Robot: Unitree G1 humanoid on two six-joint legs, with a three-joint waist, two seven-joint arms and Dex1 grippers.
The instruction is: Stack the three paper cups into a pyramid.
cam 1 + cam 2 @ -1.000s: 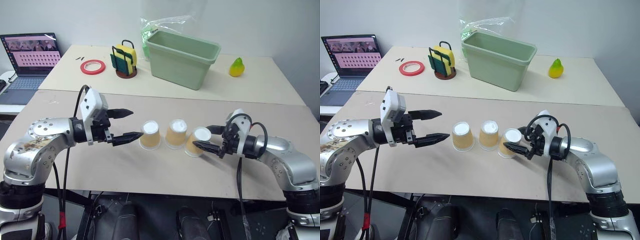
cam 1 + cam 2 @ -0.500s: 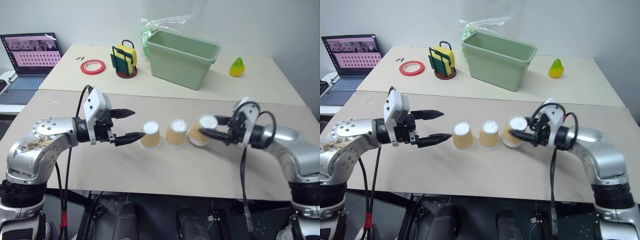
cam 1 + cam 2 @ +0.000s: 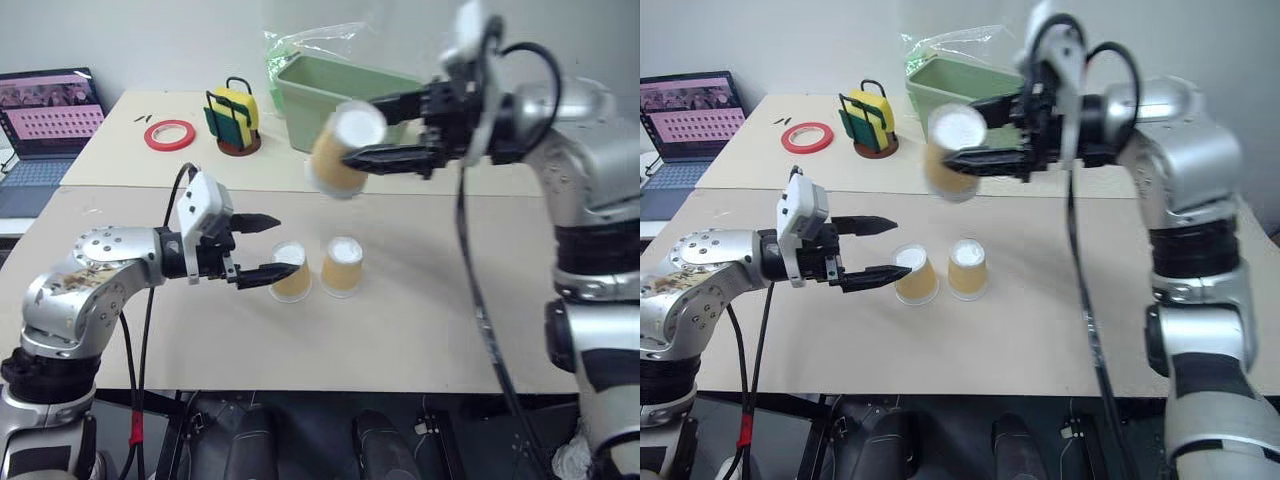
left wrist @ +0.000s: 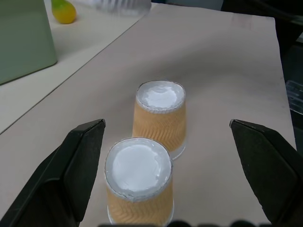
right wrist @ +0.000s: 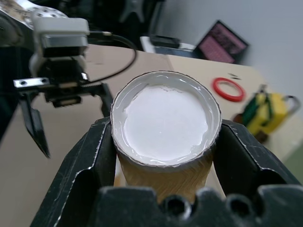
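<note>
Two cups point(image 3: 316, 268) on beige table point(image 3: 400, 340); right jaws clench third point(image 3: 340, 150), left spread.

Head stereo pair looks forward and down over the beige table point(image 3: 400, 330). Each wrist cam peers close along its own fingers; both eye views share two standing cups point(image 3: 318, 268).

Bare tabletop point(image 3: 430, 320) right of cups point(image 3: 343, 266)

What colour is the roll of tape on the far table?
Red tape roll, clearest in the left eye view.
</note>
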